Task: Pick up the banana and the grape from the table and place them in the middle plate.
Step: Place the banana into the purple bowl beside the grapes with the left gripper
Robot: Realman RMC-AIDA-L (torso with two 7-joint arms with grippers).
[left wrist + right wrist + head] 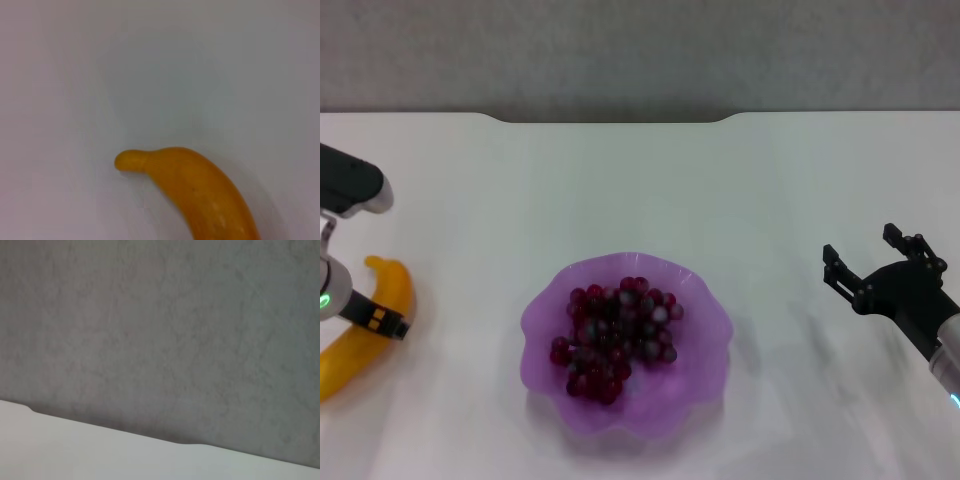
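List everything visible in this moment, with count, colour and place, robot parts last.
grape: one bunch, dark red-purple, lying in the middle plate.
middle plate: one, translucent purple, wavy rim, centre of the table.
banana: one, yellow-orange, on the table at the robot's left, outside the plate.
table: one, white, notched far edge.
left gripper: one, black, over the banana.
right gripper: one, black, open, above the table at the right, holding nothing.
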